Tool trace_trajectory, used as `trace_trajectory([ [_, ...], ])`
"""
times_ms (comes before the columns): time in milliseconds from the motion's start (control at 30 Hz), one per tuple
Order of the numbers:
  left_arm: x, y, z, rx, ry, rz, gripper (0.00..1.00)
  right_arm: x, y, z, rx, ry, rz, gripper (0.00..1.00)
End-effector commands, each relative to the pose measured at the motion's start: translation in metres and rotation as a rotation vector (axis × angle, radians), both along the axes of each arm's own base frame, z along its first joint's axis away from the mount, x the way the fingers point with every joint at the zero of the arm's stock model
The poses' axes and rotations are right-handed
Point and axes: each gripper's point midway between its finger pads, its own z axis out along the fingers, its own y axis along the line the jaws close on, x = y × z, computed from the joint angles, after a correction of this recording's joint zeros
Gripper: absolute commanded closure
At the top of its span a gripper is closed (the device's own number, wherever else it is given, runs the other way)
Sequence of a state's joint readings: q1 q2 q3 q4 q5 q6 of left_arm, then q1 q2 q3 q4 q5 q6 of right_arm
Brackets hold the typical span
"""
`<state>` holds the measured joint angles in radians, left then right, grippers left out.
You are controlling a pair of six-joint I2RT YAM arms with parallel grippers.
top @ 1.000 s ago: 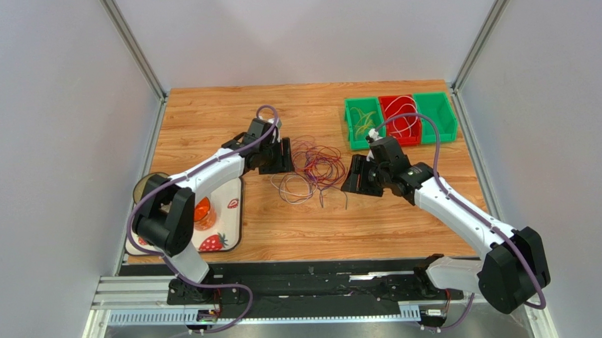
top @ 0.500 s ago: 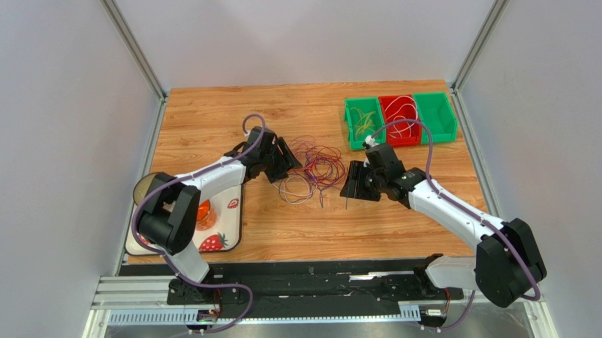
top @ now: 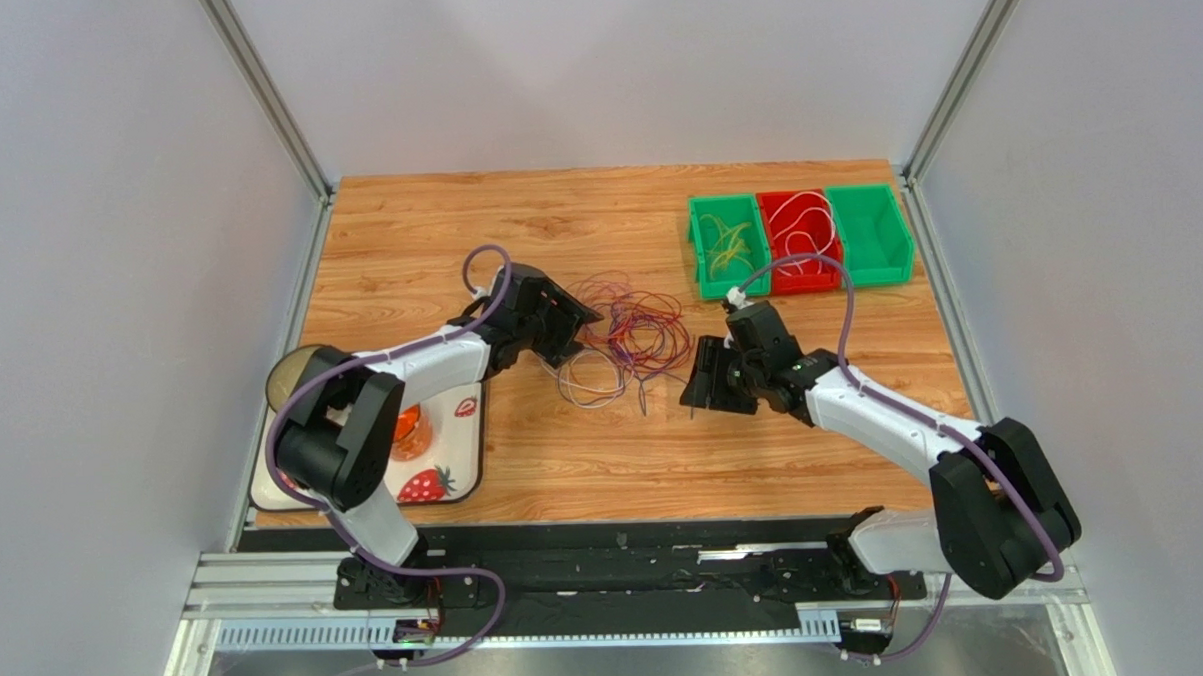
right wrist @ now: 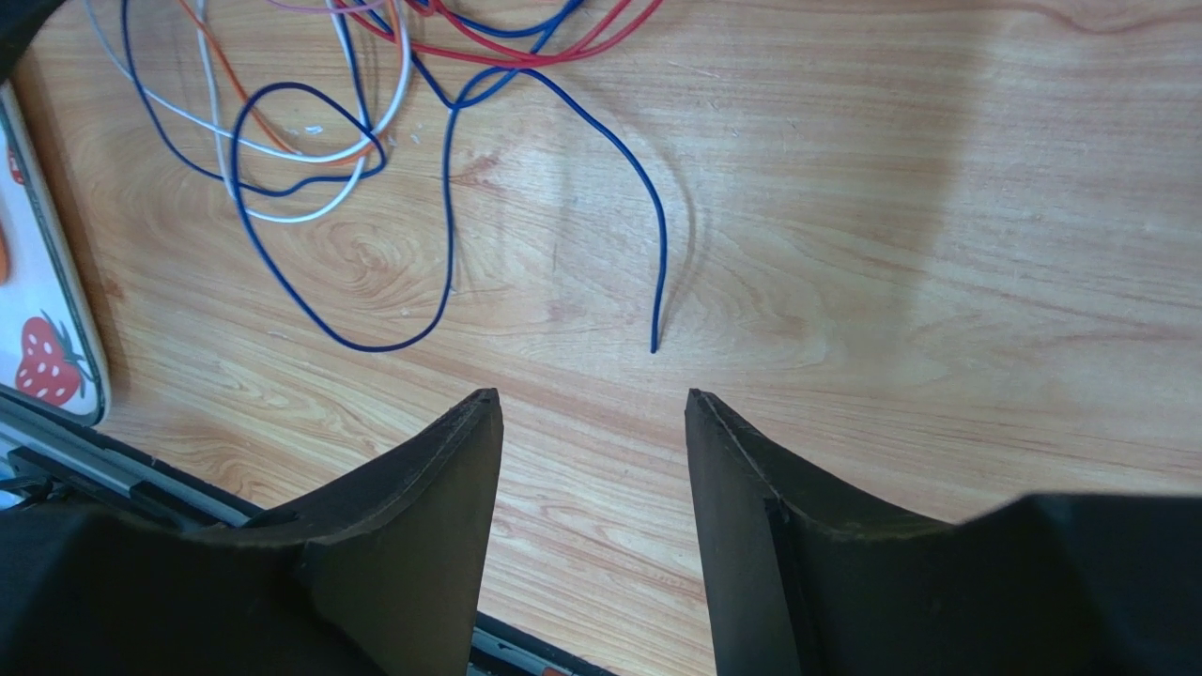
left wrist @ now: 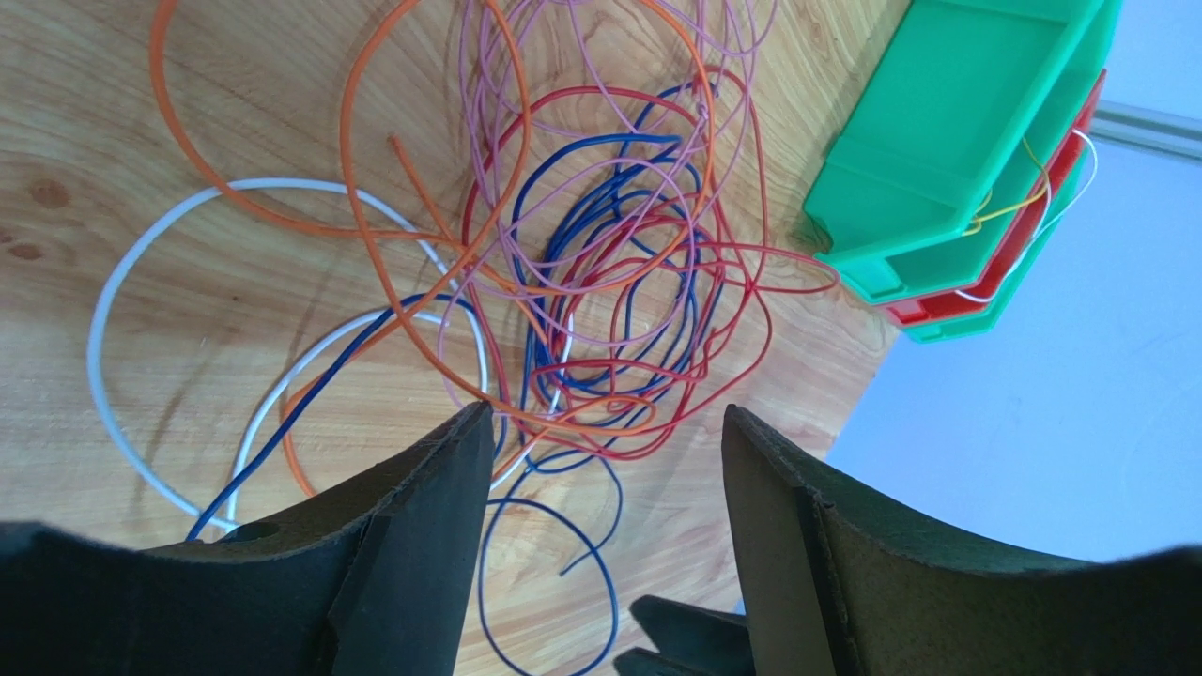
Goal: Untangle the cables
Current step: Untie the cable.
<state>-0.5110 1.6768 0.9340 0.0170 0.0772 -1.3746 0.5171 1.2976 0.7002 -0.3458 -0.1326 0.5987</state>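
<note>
The cables (top: 624,337) lie in a loose tangle on the wooden table between the two arms. In the left wrist view they show as red (left wrist: 734,282), blue (left wrist: 621,226), orange (left wrist: 423,183), pink and white (left wrist: 127,282) loops. My left gripper (top: 575,333) is open and empty at the tangle's left edge, with its jaws wide just above the nearest loops (left wrist: 607,416). My right gripper (top: 697,387) is open and empty to the right of the tangle. Its jaws (right wrist: 593,402) hover above bare wood just short of a loose blue cable end (right wrist: 656,338).
Three bins stand at the back right: green (top: 728,247), red (top: 800,241) and green (top: 870,233), the first two with cables inside. A strawberry-print tray (top: 454,456) with an orange object lies at the left, beside a round disc (top: 285,379).
My left gripper has turned and tilted toward the tangle's left edge. My right gripper has moved lower over the table. Both stayed open; the cables have not visibly moved.
</note>
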Motion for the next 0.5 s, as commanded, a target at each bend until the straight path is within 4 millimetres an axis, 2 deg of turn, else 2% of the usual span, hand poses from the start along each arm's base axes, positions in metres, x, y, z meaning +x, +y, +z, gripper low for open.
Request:
trace_trajectory([
  [0,0.0121,-0.0101,0.0055,-0.06,-0.001,0.03,0.32,0.0091,0.0081,-0.0007,0.028,-0.043,0.0,0.46],
  [267,0.0114,-0.008,-0.0022,-0.036,0.04,0.043,0.34,0.0108,0.01,-0.0052,0.028,-0.041,0.011,0.46],
  [467,0.0118,-0.0078,0.0062,-0.038,0.019,0.036,0.35,0.0104,0.0121,-0.008,0.027,-0.033,0.021,0.46],
])
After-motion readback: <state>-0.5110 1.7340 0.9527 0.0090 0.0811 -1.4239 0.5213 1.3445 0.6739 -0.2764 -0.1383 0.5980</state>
